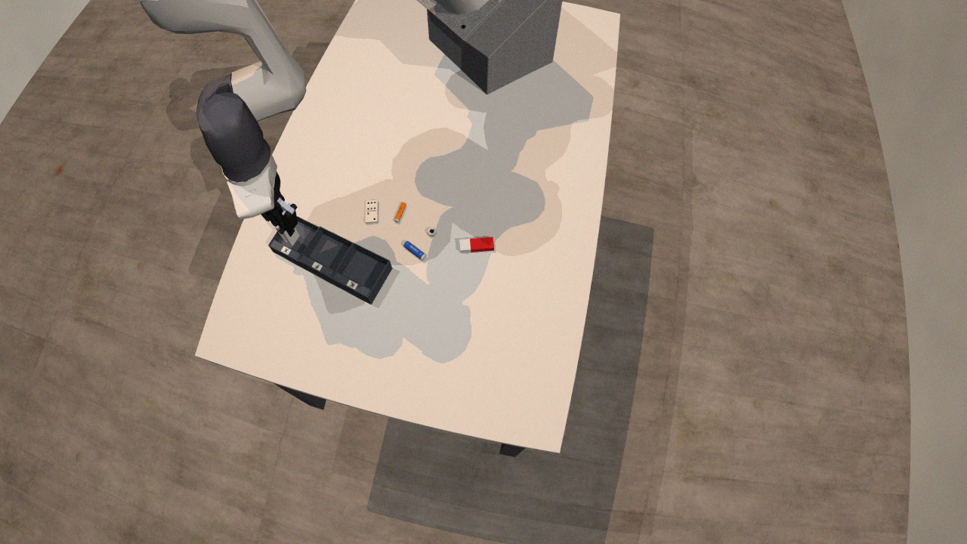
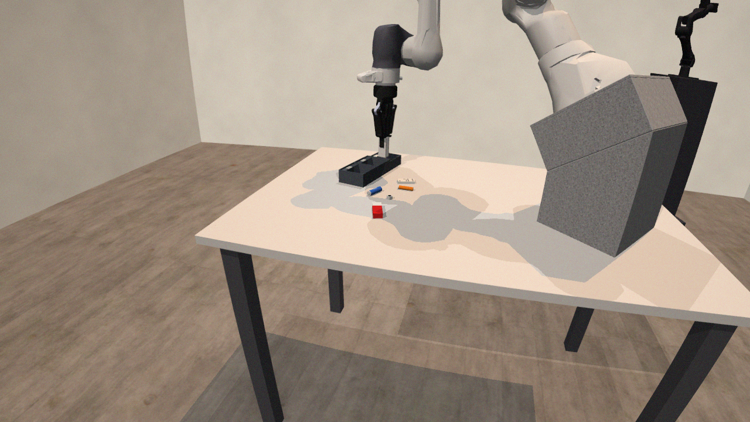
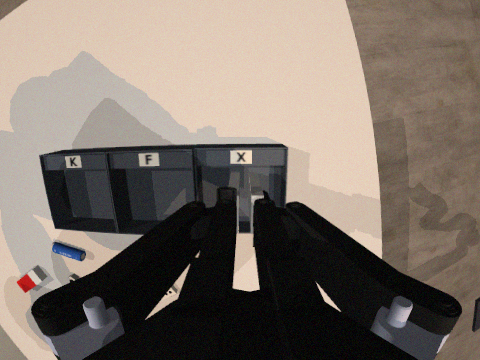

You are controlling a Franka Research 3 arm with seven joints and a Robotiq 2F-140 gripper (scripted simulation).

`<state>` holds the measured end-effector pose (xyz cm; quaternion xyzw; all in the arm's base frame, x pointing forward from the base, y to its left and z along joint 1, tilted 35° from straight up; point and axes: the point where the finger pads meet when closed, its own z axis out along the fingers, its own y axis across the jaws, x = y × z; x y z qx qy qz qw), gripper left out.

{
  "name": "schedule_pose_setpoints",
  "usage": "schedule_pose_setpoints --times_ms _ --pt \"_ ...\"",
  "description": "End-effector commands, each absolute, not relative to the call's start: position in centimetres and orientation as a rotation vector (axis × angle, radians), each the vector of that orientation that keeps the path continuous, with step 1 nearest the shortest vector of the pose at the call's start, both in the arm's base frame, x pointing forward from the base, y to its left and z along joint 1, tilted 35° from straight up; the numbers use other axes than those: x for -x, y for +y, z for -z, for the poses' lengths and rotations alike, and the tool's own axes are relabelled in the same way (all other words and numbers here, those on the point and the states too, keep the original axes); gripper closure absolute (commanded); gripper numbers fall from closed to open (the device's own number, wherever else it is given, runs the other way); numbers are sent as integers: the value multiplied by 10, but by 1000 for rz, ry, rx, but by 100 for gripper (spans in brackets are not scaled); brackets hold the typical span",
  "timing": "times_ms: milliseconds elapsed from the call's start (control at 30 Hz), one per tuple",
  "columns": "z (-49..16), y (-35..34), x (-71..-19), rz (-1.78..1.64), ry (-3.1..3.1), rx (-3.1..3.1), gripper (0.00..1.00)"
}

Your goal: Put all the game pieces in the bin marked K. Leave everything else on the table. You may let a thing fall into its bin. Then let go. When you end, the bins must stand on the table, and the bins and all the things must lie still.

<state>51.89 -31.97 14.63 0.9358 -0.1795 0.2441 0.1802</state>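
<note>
While the gripper [image 1: 289, 232] [image 2: 384, 149] [image 3: 243, 186] points down at compartment X [image 1: 305, 234] [image 3: 275, 160], near the top view's left edge of the table [image 1: 493, 392] [image 2: 288, 231] [image 3: 280, 75], its fingers stand almost together, a narrow gap between them, gripping a thin, light grey thing. Well apart from the fingertips, the domino [image 1: 371, 211] [image 2: 405, 180] [image 3: 173, 290] lies flat outside the bins, nearer that left edge than the orange stick [image 1: 400, 211] [image 2: 405, 187]. Bin K [image 1: 368, 265] [image 2: 354, 176] [image 3: 90, 192] forms the row's end farthest from that edge.
</note>
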Motion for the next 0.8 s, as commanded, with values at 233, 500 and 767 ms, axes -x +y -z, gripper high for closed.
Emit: schedule_pose_setpoints --times_ms 233,500,767 --pt "-156 -314 -512 -676 -499 -2644 95" --pt "-174 -305 -503 -676 -499 -2644 95" --pt "-177 -303 -502 -676 -499 -2644 95"
